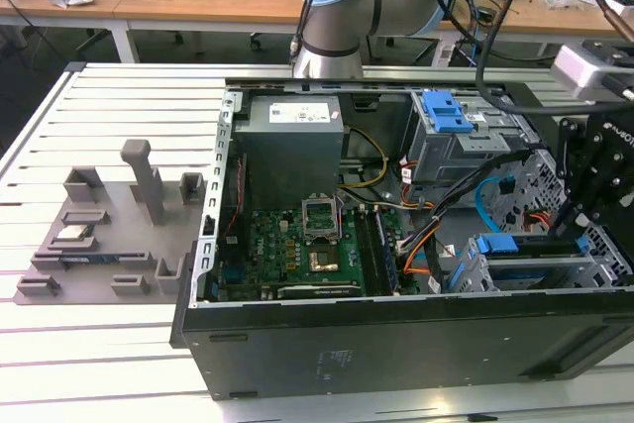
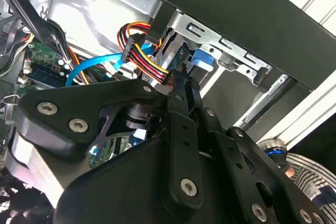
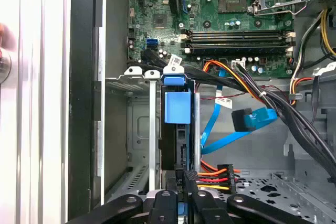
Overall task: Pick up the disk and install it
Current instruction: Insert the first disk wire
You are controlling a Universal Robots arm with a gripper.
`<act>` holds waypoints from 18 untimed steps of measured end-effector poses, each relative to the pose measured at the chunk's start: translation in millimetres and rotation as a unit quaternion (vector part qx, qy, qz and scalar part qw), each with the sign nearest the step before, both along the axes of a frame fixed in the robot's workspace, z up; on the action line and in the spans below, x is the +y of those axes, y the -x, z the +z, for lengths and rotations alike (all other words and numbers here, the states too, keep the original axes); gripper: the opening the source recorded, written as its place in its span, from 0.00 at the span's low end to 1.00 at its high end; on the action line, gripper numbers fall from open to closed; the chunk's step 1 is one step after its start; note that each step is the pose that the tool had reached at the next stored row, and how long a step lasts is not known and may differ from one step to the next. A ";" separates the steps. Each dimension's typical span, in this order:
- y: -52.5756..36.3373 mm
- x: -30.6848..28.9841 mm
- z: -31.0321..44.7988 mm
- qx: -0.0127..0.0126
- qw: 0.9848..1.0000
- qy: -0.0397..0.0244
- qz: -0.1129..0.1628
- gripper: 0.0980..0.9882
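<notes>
Reaching down into the open computer case (image 1: 396,344), the gripper (image 3: 185,182) stands at the drive cage (image 1: 540,269) in the case's near corner at the exterior view's right. In the first wrist view its two black fingers (image 3: 178,182) meet almost together at the end of the disk (image 3: 178,129), which stands on edge in a slot of the cage with its blue bracket (image 3: 177,107) on top. The fingers look closed on the black power plug at the disk's end, though the contact itself is partly hidden by the linkage. In the second wrist view the same fingers (image 2: 184,90) taper to a point beside the blue bracket tab (image 2: 202,60) inside the metal cage.

Just beside the disk, a bundle of red, yellow and black power wires (image 3: 212,178) ends in a black plug, and a light-blue data cable (image 3: 231,129) loops across the case floor. Empty metal slots of the cage lie on the disk's other side, toward the case wall.

Farther in, the green motherboard (image 1: 297,245) covers the middle of the case floor, with its memory slots (image 3: 236,38) and the open processor socket (image 1: 322,217). Beyond it the grey power supply (image 1: 292,141) sits against the far wall, and a second cage with a blue latch (image 1: 446,111) stands at the far corner.

Outside the case, on the slatted bench (image 1: 99,106) toward the exterior view's left edge, a grey parts fixture (image 1: 109,235) holds a small silver chip (image 1: 71,236).
</notes>
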State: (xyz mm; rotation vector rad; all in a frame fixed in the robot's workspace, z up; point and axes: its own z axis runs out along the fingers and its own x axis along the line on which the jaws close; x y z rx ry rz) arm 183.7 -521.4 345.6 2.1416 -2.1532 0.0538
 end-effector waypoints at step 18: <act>-1.7 2.4 -6.6 0.000 1.000 -0.005 -0.021 0.08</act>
